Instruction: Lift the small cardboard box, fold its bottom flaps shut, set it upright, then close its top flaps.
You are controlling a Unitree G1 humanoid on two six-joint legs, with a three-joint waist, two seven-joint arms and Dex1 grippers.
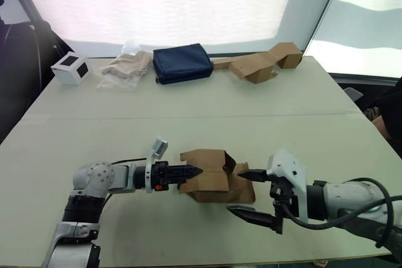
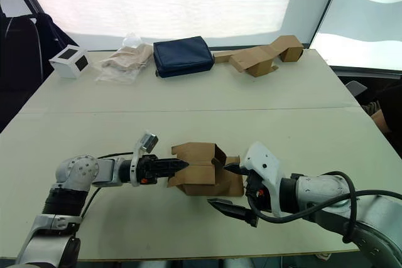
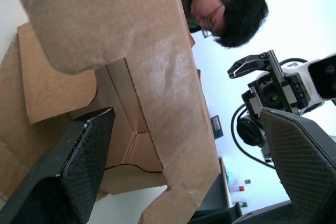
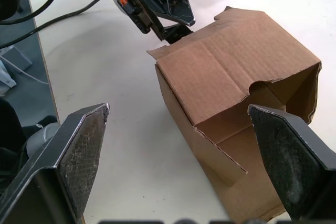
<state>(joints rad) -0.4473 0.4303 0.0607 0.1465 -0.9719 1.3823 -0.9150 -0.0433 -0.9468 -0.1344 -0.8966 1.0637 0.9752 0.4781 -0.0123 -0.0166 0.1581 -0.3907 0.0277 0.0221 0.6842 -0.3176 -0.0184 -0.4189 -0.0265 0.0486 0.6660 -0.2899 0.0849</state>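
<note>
Left eye view is showing the small cardboard box (image 1: 213,177) lying on its side near the front edge of the pale table (image 1: 188,111), flaps hanging loose at both ends. The left gripper (image 1: 191,172) is reaching in from the left, its fingers spread around a flap of the box (the left wrist view is showing cardboard passing between them). The right gripper (image 1: 247,192) is hovering just right of the box, jaws standing wide apart, one finger (image 1: 252,174) near the box's end. No print or label is showing on the box. Along the far edge are sitting a white cube with black squares (image 1: 70,68), a crumpled bag (image 1: 125,69), a navy pouch (image 1: 182,62) and a zigzag-folded cardboard piece (image 1: 260,63).
</note>
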